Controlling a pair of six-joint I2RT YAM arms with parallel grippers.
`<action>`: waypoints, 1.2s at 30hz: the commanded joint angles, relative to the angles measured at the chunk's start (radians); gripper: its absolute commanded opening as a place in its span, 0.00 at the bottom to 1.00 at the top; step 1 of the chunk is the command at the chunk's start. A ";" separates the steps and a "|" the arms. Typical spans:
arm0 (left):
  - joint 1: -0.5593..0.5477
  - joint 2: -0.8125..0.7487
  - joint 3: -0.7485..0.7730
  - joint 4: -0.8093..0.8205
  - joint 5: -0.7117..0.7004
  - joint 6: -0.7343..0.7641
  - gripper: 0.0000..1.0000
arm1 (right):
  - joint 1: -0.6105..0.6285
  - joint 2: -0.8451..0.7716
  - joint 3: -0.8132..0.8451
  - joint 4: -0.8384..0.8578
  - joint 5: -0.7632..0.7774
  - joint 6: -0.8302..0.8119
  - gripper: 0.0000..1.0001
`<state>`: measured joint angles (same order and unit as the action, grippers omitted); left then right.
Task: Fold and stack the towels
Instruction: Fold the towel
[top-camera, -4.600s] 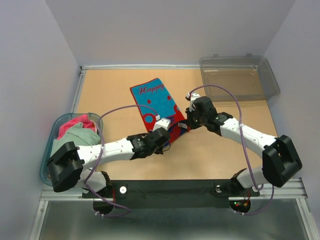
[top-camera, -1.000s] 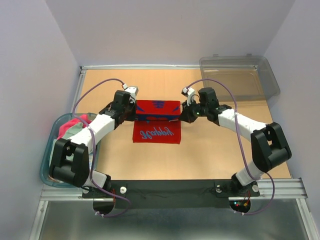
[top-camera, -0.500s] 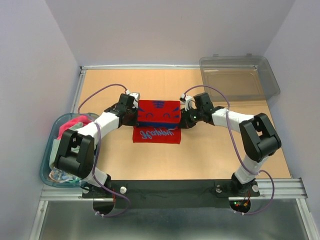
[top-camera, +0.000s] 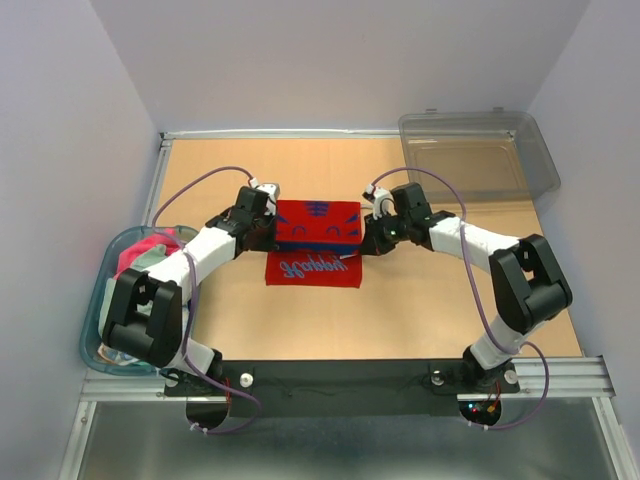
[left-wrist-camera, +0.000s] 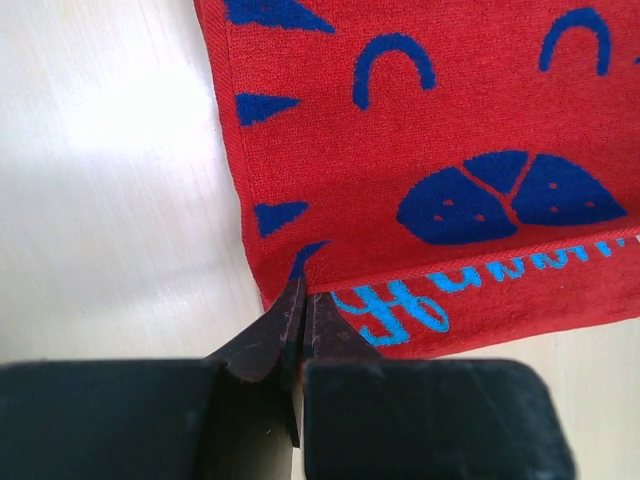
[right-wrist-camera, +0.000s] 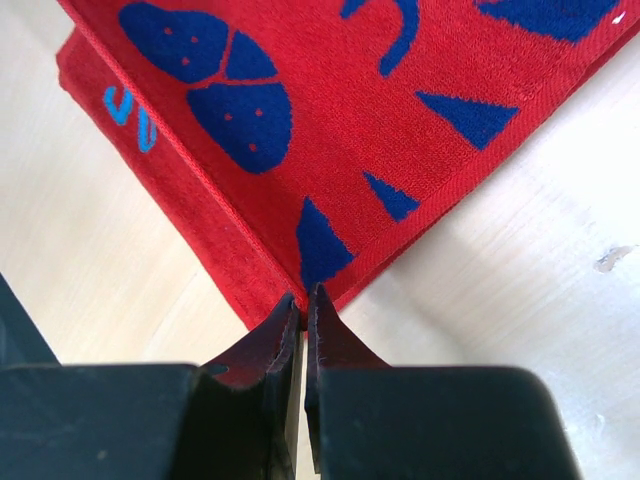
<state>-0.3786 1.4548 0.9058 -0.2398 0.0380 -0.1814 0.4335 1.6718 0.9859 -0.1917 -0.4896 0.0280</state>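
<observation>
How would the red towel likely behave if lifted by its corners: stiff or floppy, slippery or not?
Probably floppy: the towel lies doubled over itself along a soft crease, so it would sag between the corners. Likely light, being thin cloth. Its woven nap looks grippy, so it should not slip easily.

A red towel (top-camera: 315, 240) with dark blue shapes is laid near the middle of the worktop (top-camera: 450, 300), its long edges running front to back. It is folded. The far part is doubled over towards the near side, and a strip of the lower layer is left uncovered along the near edge, where light blue script is seen. A pink towel (top-camera: 140, 245) and a pale green towel (top-camera: 137, 268) are heaped, crumpled, at the left edge.
</observation>
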 joint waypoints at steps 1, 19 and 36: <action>0.030 -0.060 0.016 -0.085 -0.141 0.010 0.09 | -0.032 -0.056 0.008 -0.103 0.095 -0.005 0.00; 0.030 -0.085 -0.018 -0.107 -0.092 -0.061 0.13 | -0.027 -0.052 -0.061 -0.118 0.034 0.003 0.04; 0.029 -0.260 0.042 -0.110 -0.081 -0.144 0.80 | -0.021 -0.135 0.069 -0.193 0.187 0.076 0.59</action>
<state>-0.3466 1.1805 0.9318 -0.3981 -0.0368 -0.2768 0.4091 1.5208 0.9623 -0.4015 -0.4473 0.0387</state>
